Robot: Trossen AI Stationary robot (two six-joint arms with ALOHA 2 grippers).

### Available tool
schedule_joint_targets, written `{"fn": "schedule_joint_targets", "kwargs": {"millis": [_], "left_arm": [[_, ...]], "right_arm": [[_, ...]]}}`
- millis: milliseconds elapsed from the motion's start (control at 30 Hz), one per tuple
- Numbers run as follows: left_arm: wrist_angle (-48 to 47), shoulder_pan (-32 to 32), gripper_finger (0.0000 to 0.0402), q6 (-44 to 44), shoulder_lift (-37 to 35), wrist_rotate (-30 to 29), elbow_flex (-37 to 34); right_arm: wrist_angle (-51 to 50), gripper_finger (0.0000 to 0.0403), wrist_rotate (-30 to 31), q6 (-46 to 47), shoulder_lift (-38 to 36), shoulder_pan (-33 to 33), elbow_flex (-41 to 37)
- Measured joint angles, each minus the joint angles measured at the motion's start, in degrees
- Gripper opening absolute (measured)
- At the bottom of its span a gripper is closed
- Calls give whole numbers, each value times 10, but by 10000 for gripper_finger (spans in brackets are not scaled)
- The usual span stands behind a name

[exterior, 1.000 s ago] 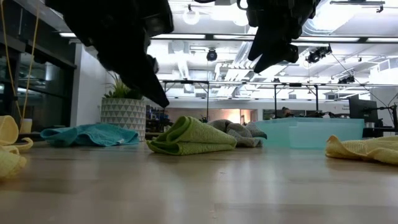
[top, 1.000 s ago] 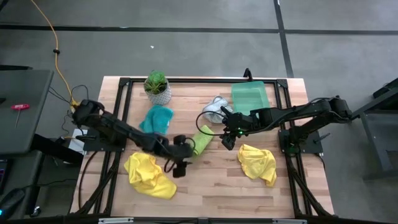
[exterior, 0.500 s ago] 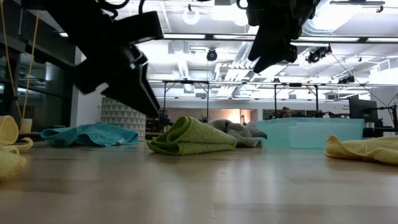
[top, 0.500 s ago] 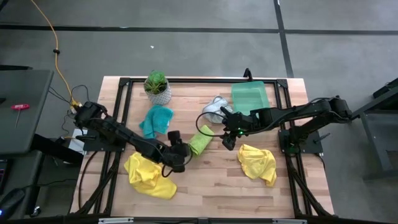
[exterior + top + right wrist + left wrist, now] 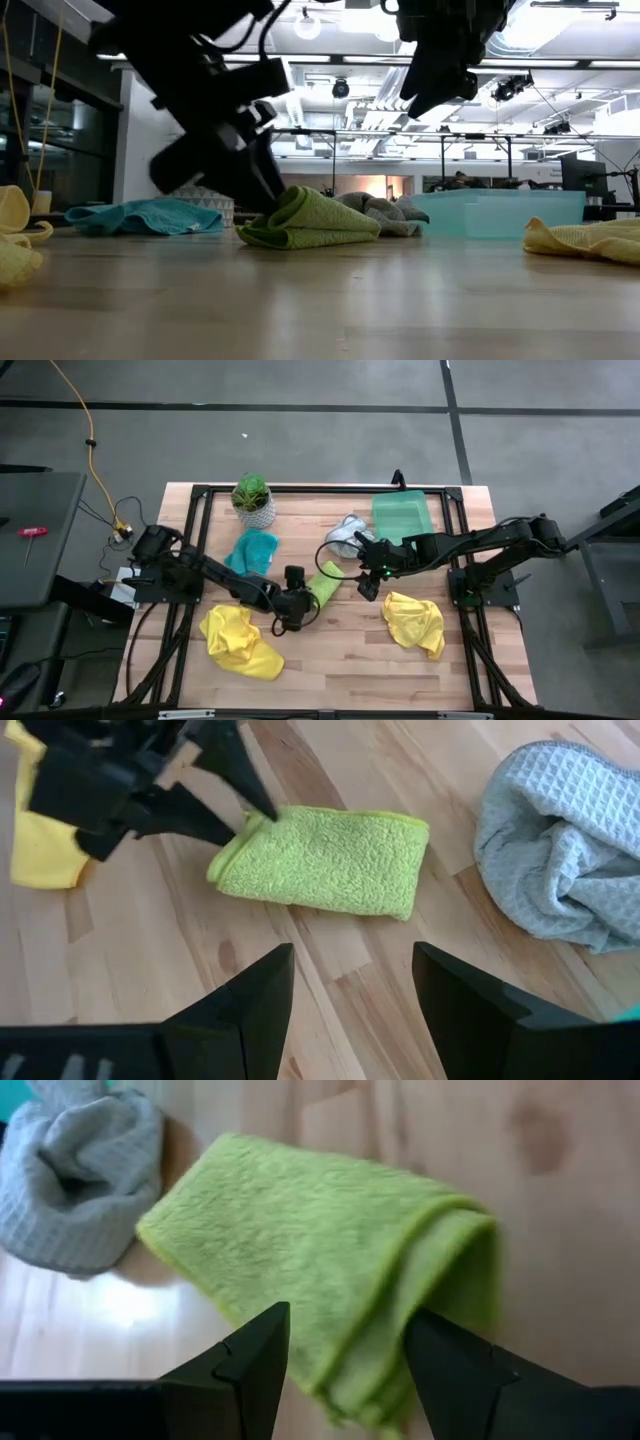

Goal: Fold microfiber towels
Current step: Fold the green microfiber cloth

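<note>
One towel of five folded so far, by the look of things: lime green towel (image 5: 324, 584) at frame centre in the high view, doubled into a neat thick rectangle, layered edges showing in the left wrist view (image 5: 330, 1290). Four left to do, judging from their heaps: teal towel (image 5: 251, 550) bunched at centre left below the potted plant (image 5: 253, 499); grey-white towel (image 5: 345, 532) wadded just above and right of the green one, beside the translucent green tray (image 5: 403, 516) at upper right of the table; yellow towel (image 5: 240, 641) crumpled at lower left; second yellow towel (image 5: 415, 620) crumpled at lower right.

Left gripper (image 5: 296, 606) down at the green towel's lower-left end, fingers spread apart with nothing clamped; in the right wrist view, one tip (image 5: 250, 795) touching the towel's edge. Right gripper (image 5: 367, 586) hovering just right of the folded towel, fingers open and empty.

Green cloth plush and fuzzy, short looped pile, soft rounded fold lines. Grey-white cloth waffle-weave, a fine grid of small squares, slumped in loose folds (image 5: 560, 850). Yellow cloths thin and limp, heavily wrinkled. Table (image 5: 340, 660) of pale wooden planks, smooth.
</note>
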Motion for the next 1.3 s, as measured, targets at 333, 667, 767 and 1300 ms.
{"fn": "schedule_joint_targets", "kwargs": {"millis": [333, 667, 767, 1300], "left_arm": [[-9, 40, 184, 46, 1, 5, 0], [-43, 26, 184, 35, -6, 18, 0], [-41, 26, 184, 32, -3, 28, 0], [-52, 55, 160, 37, 2, 32, 0]], "right_arm": [[0, 197, 0, 2, 0, 0, 0], [-1, 197, 0, 13, 0, 0, 0], [-1, 197, 0, 13, 0, 0, 0], [0, 197, 6, 13, 0, 0, 0]]}}
